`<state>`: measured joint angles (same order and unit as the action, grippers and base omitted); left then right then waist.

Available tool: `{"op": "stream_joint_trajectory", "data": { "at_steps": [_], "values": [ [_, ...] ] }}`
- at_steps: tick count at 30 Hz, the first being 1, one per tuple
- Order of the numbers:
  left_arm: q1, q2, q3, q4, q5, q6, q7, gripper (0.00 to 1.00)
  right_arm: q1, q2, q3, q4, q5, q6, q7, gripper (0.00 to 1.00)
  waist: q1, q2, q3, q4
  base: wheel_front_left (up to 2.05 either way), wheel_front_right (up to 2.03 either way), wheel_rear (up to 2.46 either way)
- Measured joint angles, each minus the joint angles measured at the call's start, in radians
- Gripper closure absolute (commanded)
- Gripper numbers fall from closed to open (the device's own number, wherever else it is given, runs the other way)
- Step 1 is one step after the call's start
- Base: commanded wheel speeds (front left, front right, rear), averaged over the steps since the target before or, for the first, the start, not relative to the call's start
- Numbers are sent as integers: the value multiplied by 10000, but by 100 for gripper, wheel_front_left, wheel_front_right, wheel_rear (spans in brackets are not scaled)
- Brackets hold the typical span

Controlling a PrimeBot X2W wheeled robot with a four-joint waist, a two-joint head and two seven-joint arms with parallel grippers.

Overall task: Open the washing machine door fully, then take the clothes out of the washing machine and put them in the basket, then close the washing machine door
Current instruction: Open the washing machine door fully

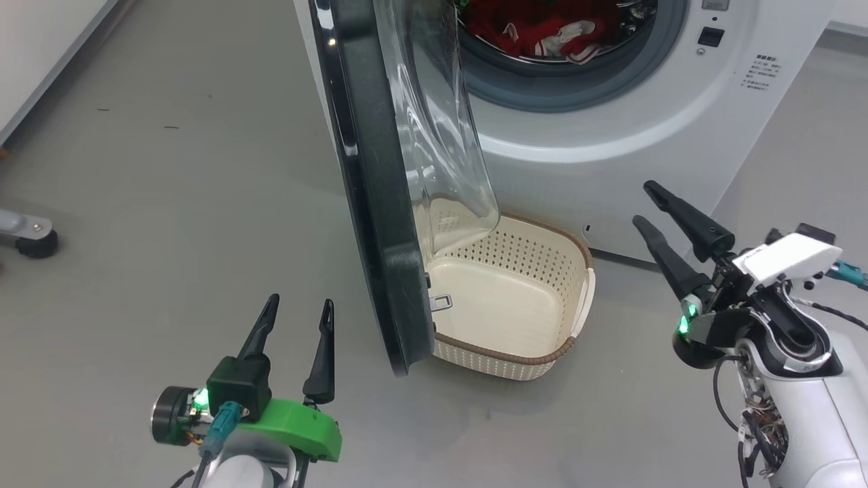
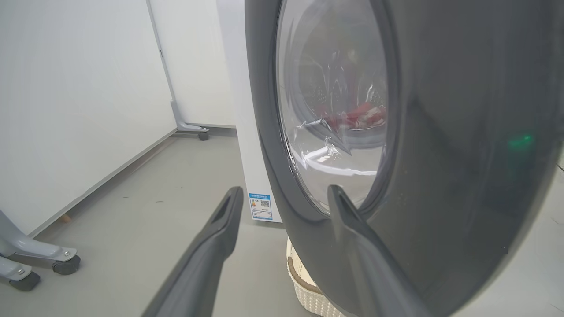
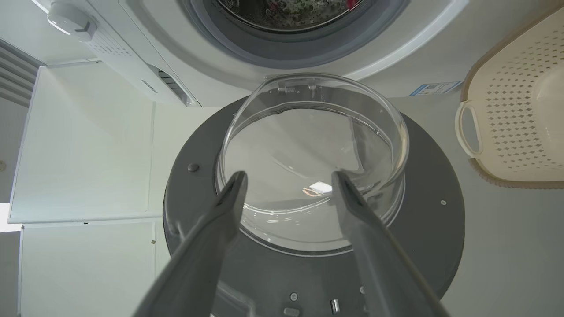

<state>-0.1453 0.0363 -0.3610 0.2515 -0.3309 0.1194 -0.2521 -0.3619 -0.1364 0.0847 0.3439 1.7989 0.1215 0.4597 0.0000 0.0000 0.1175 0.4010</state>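
a: how far along is the job?
b: early, i judge; the washing machine door [image 1: 380,203] stands swung out from the washing machine [image 1: 610,122], roughly square to its front, so the round mouth is uncovered; whether that counts as fully open i cannot say.
a: how does the door look?
b: wide glossy black rim, clear glass bowl bulging from the inner side.
a: and the clothes?
b: the clothes [image 1: 542,30] lie in the drum, a red heap with white trim; none is out yet; the basket [image 1: 536,254] is empty.
a: where is the basket?
b: on the floor [image 1: 169,203] just before the machine, partly under the glass bowl; cream, perforated sides, brown rim.
a: the claws?
b: the left claw [image 1: 300,301] is spread and empty, near the door's outer face; the right claw [image 1: 643,202] is spread too, gripping nothing, off to the basket's right, aimed at the door's inner side.
a: what is left?
b: emptying the drum, filling the basket, shutting the door; nearly everything.
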Motion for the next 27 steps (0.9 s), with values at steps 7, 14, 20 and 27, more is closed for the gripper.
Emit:
{"op": "stream_joint_trajectory", "data": {
  "at_steps": [7,14,20,27],
  "values": [
    [33,10,48,69,-2,0,0,0,1191,-244,-403,-849,-1624,0,-1576,0,0,0,-63,-91,0,0,0],
    [83,13,54,171,0,0,0,0,2065,-759,-453,-1818,-3626,0,-3068,0,0,0,-179,-143,0,0,0],
    [216,15,94,276,61,0,0,0,2917,-1415,-67,-2299,-6197,4,-4911,0,0,0,-336,-207,0,0,0],
    [231,17,88,286,63,0,0,0,3709,-2378,25,-2067,-9597,4,-7380,0,0,0,-376,-246,0,0,0]
  ]
}}
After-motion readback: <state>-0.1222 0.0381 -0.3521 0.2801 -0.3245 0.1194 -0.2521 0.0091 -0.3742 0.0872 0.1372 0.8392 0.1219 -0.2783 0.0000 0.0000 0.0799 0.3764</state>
